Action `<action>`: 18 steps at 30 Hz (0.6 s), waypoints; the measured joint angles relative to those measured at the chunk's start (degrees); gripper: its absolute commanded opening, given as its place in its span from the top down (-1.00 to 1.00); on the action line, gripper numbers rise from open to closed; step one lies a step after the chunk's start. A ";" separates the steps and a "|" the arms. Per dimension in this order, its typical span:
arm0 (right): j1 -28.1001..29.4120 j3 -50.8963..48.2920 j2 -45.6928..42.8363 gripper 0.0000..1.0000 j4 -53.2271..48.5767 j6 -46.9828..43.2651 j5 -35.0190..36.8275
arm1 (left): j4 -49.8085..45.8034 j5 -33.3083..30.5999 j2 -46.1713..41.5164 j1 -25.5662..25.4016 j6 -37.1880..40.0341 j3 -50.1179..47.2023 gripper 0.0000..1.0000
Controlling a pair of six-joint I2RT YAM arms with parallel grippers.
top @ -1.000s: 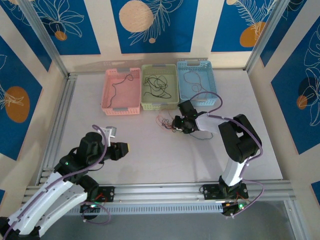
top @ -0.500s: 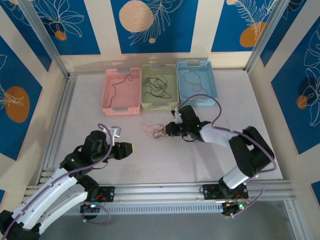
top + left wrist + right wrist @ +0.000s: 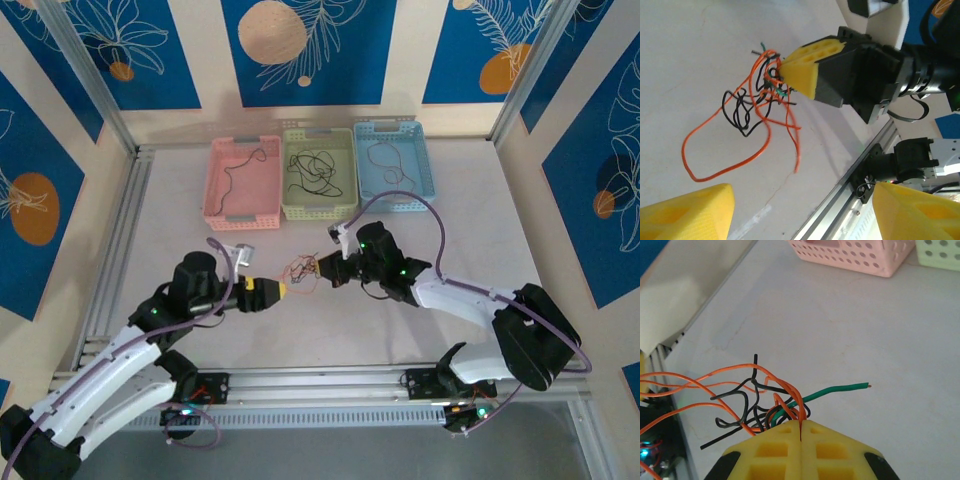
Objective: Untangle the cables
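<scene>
The cables [image 3: 761,85] are a knot of orange, black and green wire, with long orange loops hanging in the air between my two grippers. My right gripper [image 3: 801,432] is clamped on the knot's strands. My left gripper [image 3: 800,215] stands wide apart just before the tangle. A pink basket [image 3: 242,215], green basket [image 3: 320,208] and blue basket [image 3: 398,203] sit beyond, side by side, each holding loose wire.

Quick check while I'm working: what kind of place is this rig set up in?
Looks like an enclosed robot test cell, probably a lab bench: an aluminium frame boxes in a white table, printed blue panels serve as walls, and three sorting baskets sit at the back.
</scene>
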 measured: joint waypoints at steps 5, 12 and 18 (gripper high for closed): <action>1.86 -0.15 0.00 1.00 -0.39 -2.38 2.62 | -10.69 -6.82 3.15 -0.20 6.82 12.61 -0.51; 3.34 -1.62 -1.09 1.00 -0.15 -4.81 2.84 | -13.25 -7.80 14.56 -1.36 12.55 19.63 -0.42; 3.67 -1.68 -1.60 1.00 0.02 -5.53 2.84 | -13.44 -7.34 26.25 -2.91 15.34 19.65 -0.31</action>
